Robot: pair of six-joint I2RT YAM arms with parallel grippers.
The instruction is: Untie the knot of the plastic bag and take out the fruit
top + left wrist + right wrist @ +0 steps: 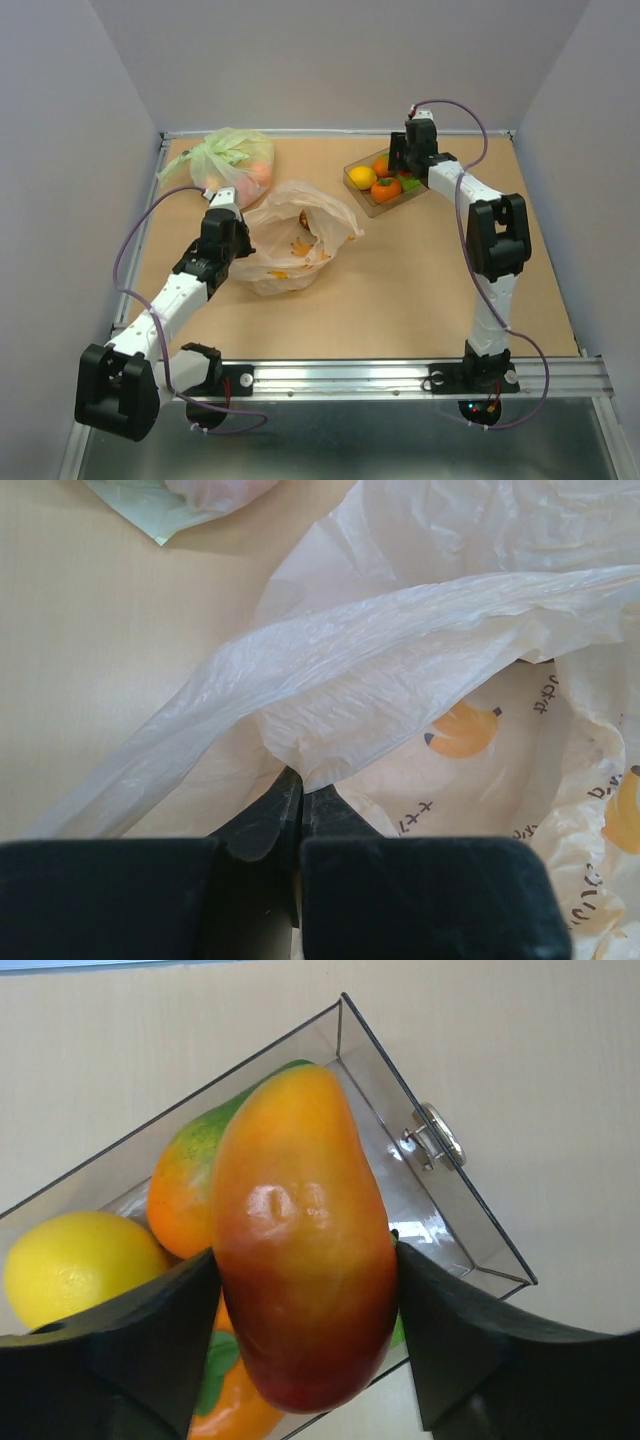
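1. The left gripper (299, 782) fills the bottom of its wrist view. Its jaws are closed on a fold of the plastic bag (400, 660), and the pale film stretches up and away from the tips.
2. The right gripper (300, 1270) is open around a mango-shaped fruit (295, 1150), red at its lower end and yellow-orange above, with one finger at each flank.
3. Behind that fruit stands the clear box (445, 1215), holding a lemon (75, 1265) and an orange fruit with a green cap (245, 1410). Whether that fruit touches the box cannot be told.
4. Seen from above, the plastic bag lies crumpled on the table (420, 290), mouth open, between the left arm and the box.
5. A green bag (232, 158) sits at the far left corner.
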